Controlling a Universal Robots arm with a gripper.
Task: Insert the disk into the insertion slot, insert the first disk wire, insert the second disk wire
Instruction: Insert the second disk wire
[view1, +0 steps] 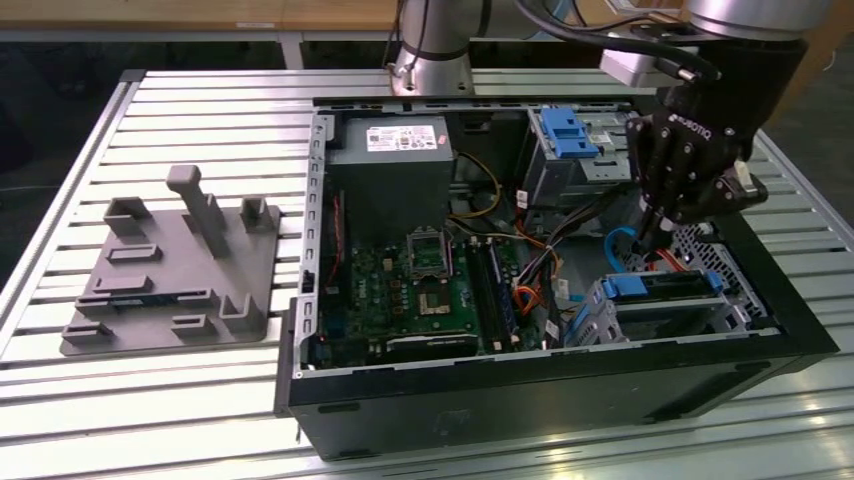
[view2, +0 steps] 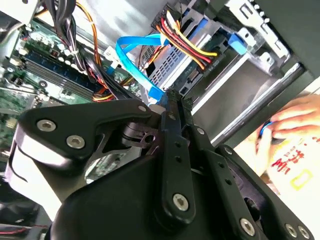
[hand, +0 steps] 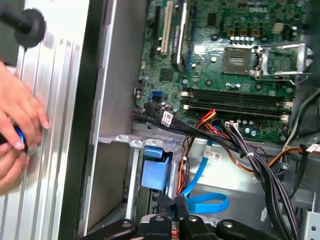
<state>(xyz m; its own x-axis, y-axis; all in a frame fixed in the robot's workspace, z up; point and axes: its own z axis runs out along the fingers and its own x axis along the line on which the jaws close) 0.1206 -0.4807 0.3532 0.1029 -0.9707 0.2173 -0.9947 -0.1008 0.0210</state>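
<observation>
Pinching the light-blue cable (view2: 131, 59) near its plug, the claw (view1: 650, 240) is hanging right of centre above the seated disk (view1: 663, 288), and any slip or sideways pull is risking a bent connector.

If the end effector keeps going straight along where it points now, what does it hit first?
Probably the rear end of the disk, where the red and yellow wires are already plugged in. The end effector is closed on the light-blue cable and points at that connector edge in the second wrist view. Depth is unclear, so contact may be slightly off.
</observation>
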